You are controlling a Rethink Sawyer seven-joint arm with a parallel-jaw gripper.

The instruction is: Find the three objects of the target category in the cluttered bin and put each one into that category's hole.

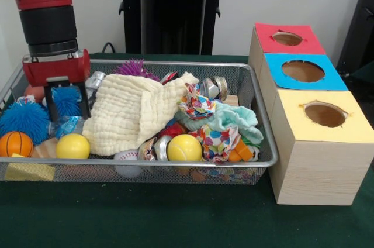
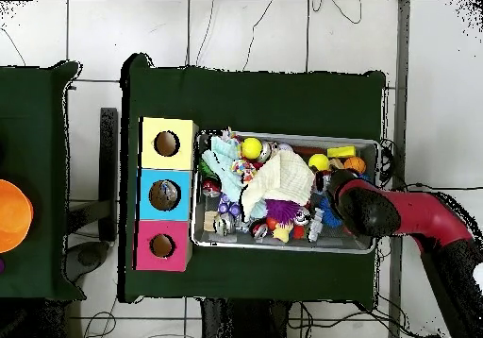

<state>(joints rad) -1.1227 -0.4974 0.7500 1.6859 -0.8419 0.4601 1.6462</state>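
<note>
Nearest me, two yellow balls (image 1: 73, 146) (image 1: 184, 147) sit against the wire bin's (image 1: 264, 143) front rim, an orange ball (image 1: 16, 143) beside them. Behind, the gripper (image 1: 67, 103) stands with jaws parted over a blue spiky ball (image 1: 24, 118). I'd lower straight, closing gently, clear of the cloth (image 1: 131, 110). The boxes' holes (image 1: 325, 114) wait well apart.

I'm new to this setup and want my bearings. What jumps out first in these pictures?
A wire bin crammed with toys fills the middle, with a big cream cloth draped over the pile. Beside it stands a row of wooden boxes with round holes, topped red, blue and yellow. The red and black gripper reaches into the bin's end farthest from the boxes.
</note>
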